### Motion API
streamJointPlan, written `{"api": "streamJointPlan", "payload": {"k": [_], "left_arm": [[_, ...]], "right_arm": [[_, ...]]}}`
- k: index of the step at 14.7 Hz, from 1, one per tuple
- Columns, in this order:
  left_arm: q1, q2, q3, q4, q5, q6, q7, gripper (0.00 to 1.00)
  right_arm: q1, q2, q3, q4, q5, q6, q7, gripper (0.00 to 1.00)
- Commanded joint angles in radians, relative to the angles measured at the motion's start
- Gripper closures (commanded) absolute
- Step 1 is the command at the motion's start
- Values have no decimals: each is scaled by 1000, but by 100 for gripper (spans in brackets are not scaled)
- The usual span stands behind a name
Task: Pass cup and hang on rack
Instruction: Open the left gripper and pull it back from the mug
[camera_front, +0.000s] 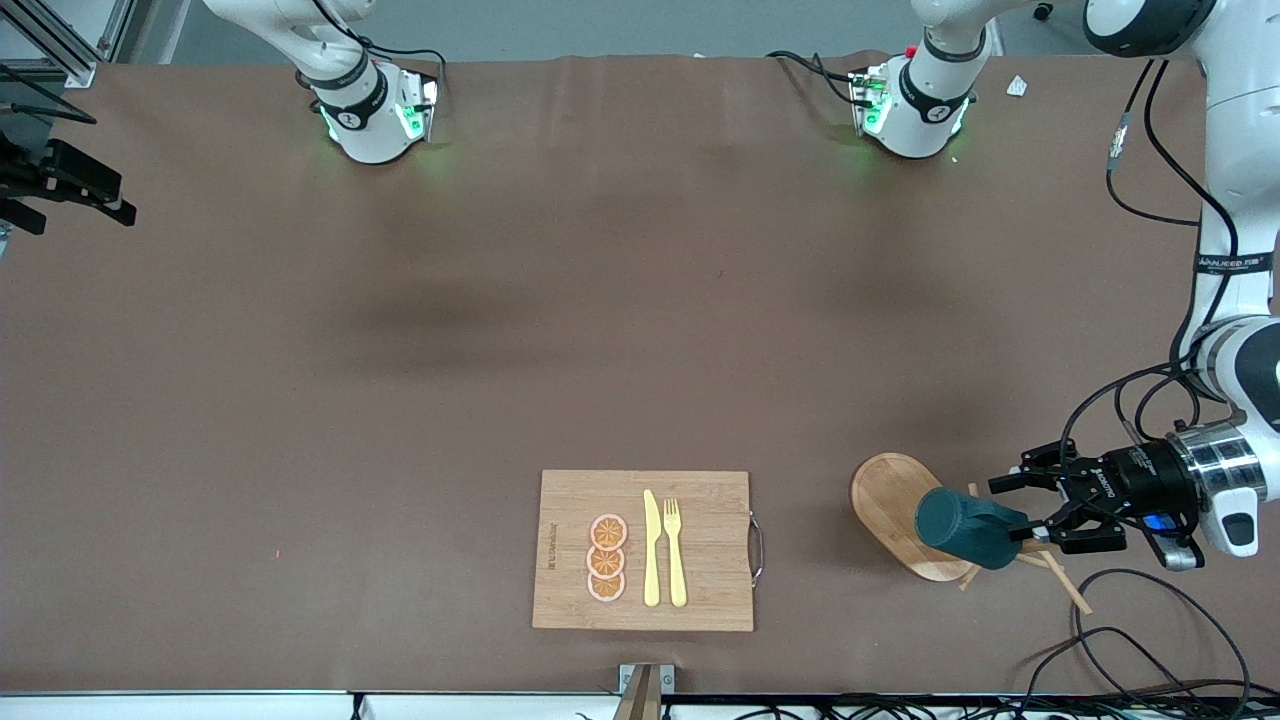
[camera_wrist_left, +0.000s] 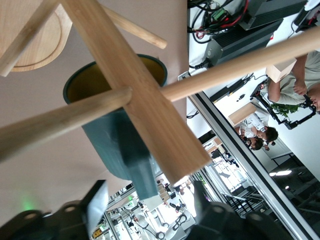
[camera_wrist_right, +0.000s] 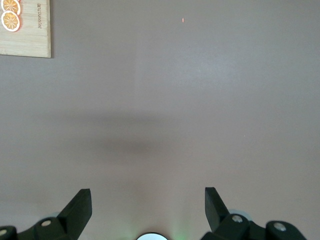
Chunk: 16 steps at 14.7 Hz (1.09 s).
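Nearest the front camera we see a wooden cutting board (camera_front: 643, 550) lying flat on the brown counter (camera_front: 400, 350). On it lie three orange slices (camera_front: 607, 558) stacked in a column, and beside them a yellow knife (camera_front: 651, 548) and a yellow fork (camera_front: 675, 550), side by side. A small metal handle (camera_front: 757, 548) sticks out from the board's edge toward the left arm's end of the counter.

Toward that same end stands the rack (camera_front: 895, 505), its oval wooden base on the counter, its post and pegs rising toward the camera. The cup (camera_front: 968, 527) hangs on the rack, tipped on its side with its bottom facing the cutting board. In the left wrist view we look into the cup's yellow inside (camera_wrist_left: 100, 80), with a peg (camera_wrist_left: 65, 122) crossing its mouth and the post (camera_wrist_left: 135, 95) running in front of it.

The left gripper (camera_front: 1030, 508) sits right at the cup's handle end, above the rack. In the left wrist view its jaws stand apart on either side of the cup's handle, so we read them as open and not gripping.

The right gripper (camera_wrist_right: 147, 202) waits over bare counter, jaws wide open and empty, with a corner of the board in its view.
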Motion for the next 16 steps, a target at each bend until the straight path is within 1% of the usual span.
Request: {"api": "streamJointPlan", "payload": {"k": [1, 2, 5, 7, 8, 9, 12, 13, 14, 16], "left_arm": [[-4, -57, -2, -7, 13, 1, 9, 0], [-8, -87, -5, -7, 63, 1, 3, 0], [-41, -176, -24, -10, 285, -3, -36, 0], [-60, -241, -36, -16, 391, -25, -37, 0], [-66, -264, -51, -18, 448, -48, -37, 0], [-70, -293, -68, -19, 529, -69, -37, 0], [-75, -367, -154, -19, 782, -156, -30, 0], [-74, -387, -178, -19, 839, -187, -25, 0], [-71, -407, -192, -21, 872, -225, -23, 0], [-71, -445, -197, -29, 898, -293, -22, 0]], "right_arm": [[0, -30, 11, -19, 2, -2, -10, 0], [0, -31, 11, -19, 2, -2, -11, 0], [2, -31, 12, -17, 2, 4, -13, 0], [11, -30, 23, -17, -34, 12, -14, 0], [12, -30, 24, -17, -36, 10, -14, 0], [14, -30, 26, -17, -44, 7, -14, 0], [14, -30, 26, -17, -45, 4, -13, 0], [14, -30, 26, -17, -45, 7, -13, 0], [16, -30, 27, -17, -45, 10, -13, 0], [14, -30, 29, -14, -45, 7, -8, 0]]}}
